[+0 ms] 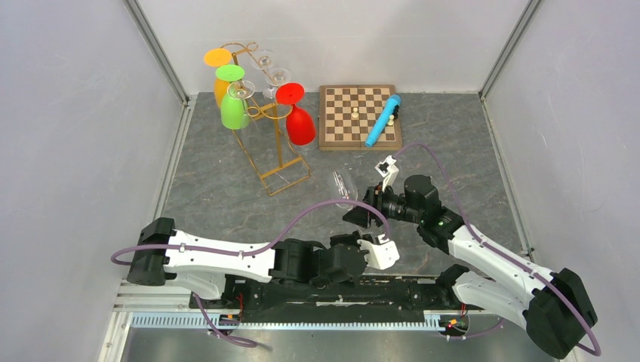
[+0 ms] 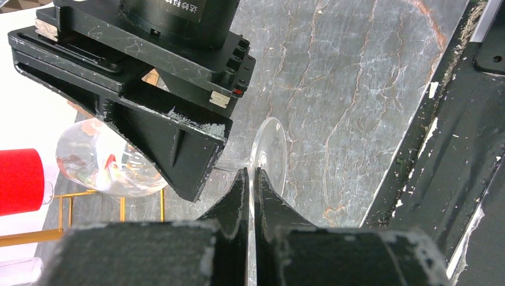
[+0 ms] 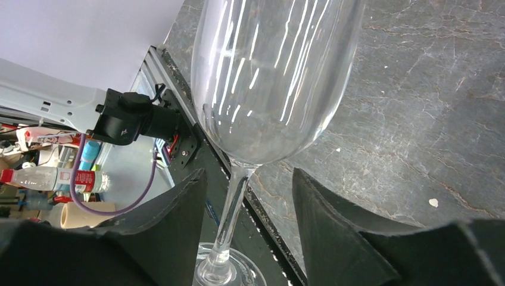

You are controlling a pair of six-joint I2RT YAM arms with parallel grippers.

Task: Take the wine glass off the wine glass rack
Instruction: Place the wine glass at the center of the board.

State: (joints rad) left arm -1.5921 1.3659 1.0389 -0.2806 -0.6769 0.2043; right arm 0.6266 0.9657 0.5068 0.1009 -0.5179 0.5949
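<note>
A clear wine glass (image 1: 343, 185) hangs on its side in the air in front of the gold wine glass rack (image 1: 275, 147). My left gripper (image 2: 250, 171) is shut on the rim of the glass's foot (image 2: 271, 152). In the right wrist view the bowl (image 3: 274, 77) fills the top, and the thin stem (image 3: 235, 202) runs down between the fingers. My right gripper (image 3: 247, 176) straddles that stem, open, with a gap on both sides. From above, the right gripper (image 1: 361, 215) sits just in front of the bowl and the left gripper (image 1: 375, 243) just below it.
The rack carries orange (image 1: 218, 60), green (image 1: 232, 105) and red (image 1: 298, 121) glasses and some clear ones. A wooden chessboard (image 1: 340, 132) with a blue cylinder (image 1: 383, 121) on it lies at the back right. Grey walls enclose the slate table (image 1: 226, 204).
</note>
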